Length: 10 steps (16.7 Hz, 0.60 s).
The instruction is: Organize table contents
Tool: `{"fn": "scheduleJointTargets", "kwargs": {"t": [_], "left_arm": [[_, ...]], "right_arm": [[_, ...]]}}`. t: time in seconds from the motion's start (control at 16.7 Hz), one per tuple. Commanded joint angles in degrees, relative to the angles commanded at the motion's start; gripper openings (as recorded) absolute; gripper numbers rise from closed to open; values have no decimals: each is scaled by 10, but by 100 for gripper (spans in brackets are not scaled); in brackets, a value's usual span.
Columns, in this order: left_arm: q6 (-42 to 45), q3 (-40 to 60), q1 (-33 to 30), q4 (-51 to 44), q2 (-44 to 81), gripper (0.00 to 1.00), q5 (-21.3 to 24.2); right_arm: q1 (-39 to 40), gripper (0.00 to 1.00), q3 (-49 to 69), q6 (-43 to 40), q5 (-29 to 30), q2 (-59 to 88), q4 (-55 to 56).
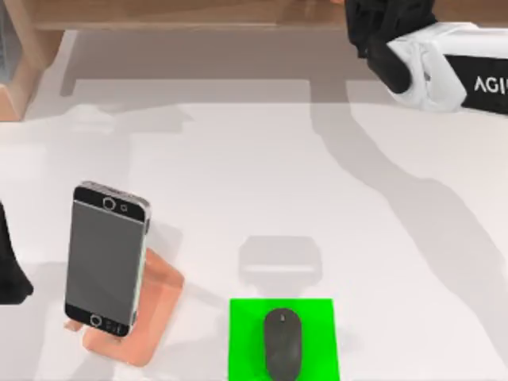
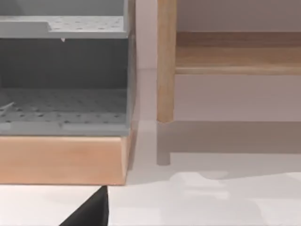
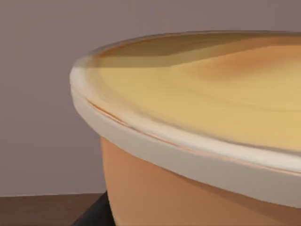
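A black-and-silver smartphone leans on a salmon-pink stand at the front left of the white table. The dark grey mouse lies on a green pad at the front centre. My right gripper is at the back right, over the wooden shelf. In the right wrist view the orange drink cup with its flat yellow top sits very close, a dark finger against its side. My left gripper is parked at the left edge.
A light wooden shelf runs along the back edge. The left wrist view shows a grey perforated bin in a wooden frame and a wooden shelf post. Bare tabletop lies between the phone and the shelf.
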Motion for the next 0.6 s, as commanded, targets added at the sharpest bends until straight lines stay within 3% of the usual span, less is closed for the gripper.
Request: {"fn": "scheduleJointTargets", "kwargs": {"t": [0.6], "left_arm": [[0,0,0,0,0,100,0]], "right_arm": [[-16,0,22,-9,-27,16,-34]]}}
